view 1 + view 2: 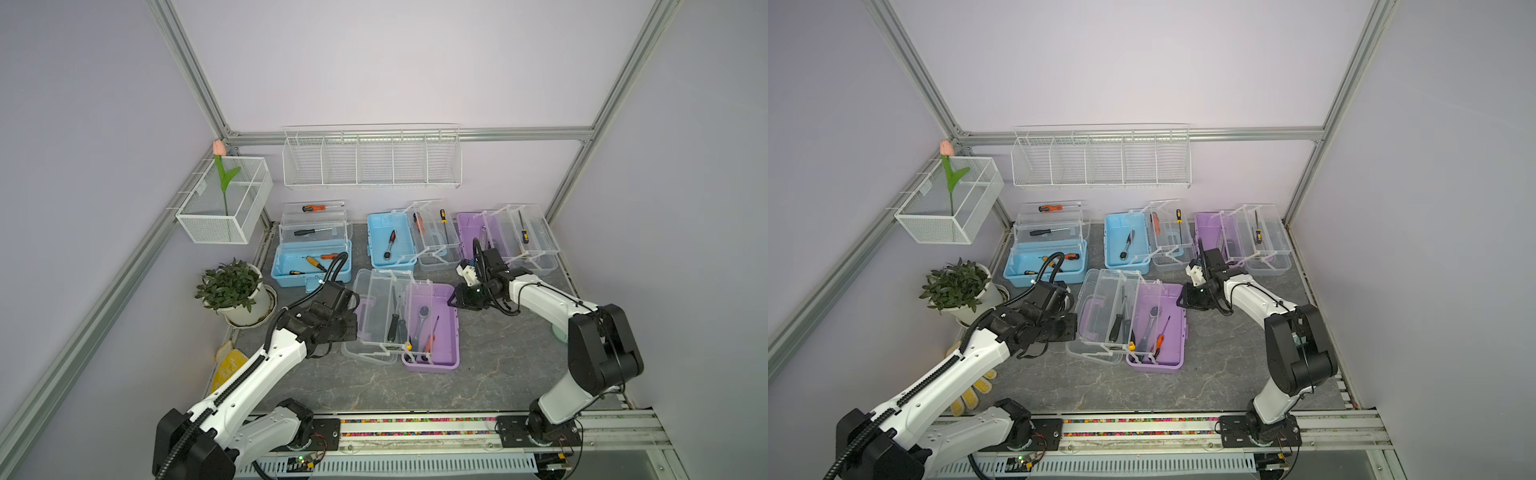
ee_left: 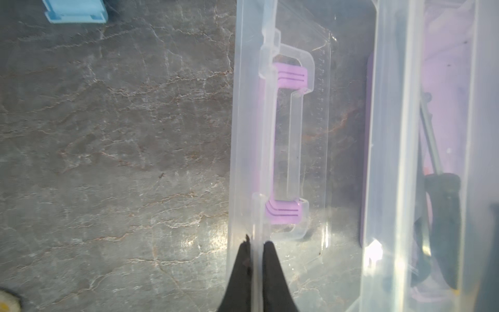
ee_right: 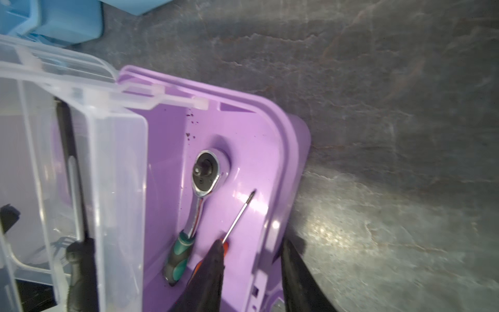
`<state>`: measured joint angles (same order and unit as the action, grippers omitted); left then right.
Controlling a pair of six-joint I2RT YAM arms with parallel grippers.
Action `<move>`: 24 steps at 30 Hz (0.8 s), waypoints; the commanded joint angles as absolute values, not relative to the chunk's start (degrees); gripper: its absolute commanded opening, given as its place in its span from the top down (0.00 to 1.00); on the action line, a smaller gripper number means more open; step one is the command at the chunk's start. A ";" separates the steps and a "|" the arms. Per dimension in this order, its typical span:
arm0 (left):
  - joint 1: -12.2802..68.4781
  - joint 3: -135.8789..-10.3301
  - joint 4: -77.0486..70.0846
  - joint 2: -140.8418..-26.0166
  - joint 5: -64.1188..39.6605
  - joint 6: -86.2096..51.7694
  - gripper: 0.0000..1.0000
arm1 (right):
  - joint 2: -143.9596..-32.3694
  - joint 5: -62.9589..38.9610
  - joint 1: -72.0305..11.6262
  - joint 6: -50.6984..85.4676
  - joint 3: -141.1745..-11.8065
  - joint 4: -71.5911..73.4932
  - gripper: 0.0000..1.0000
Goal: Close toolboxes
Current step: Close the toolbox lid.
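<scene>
Four toolboxes stand open on the grey table: a light-blue one [image 1: 311, 266] at back left, a second blue one [image 1: 388, 241], a purple one [image 1: 471, 230] at back right, and a purple one [image 1: 444, 332] in front. The front box's clear lid [image 2: 297, 135] lies folded out to its left, purple handle [image 2: 293, 78] underneath. My left gripper [image 2: 256, 244] is shut on that lid's outer rim. My right gripper [image 3: 253, 243] is open and straddles the right wall of the purple base [image 3: 251, 129], one finger inside, one outside. A ratchet [image 3: 206, 173] and a screwdriver [image 3: 237, 216] lie in the base.
A potted plant [image 1: 235, 291] stands left of the boxes, and a yellow glove [image 1: 228, 365] lies in front of it. White wire baskets hang on the back wall [image 1: 372, 160] and the left wall [image 1: 224, 203]. Screwdrivers lie in the other boxes' trays.
</scene>
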<state>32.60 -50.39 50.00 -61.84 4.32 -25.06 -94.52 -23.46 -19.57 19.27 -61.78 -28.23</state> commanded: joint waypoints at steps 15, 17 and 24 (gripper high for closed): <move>39.21 -59.50 45.18 -60.71 0.46 -25.93 1.00 | -97.18 -31.60 -21.63 22.86 -61.21 -23.20 0.70; 40.39 -59.55 44.14 -60.81 -0.21 -26.22 1.00 | -97.45 -31.49 -21.92 22.88 -61.39 -23.19 0.70; 43.82 -59.40 39.73 -61.19 -1.36 -27.80 0.86 | -97.92 -31.46 -22.18 22.68 -61.70 -23.11 0.68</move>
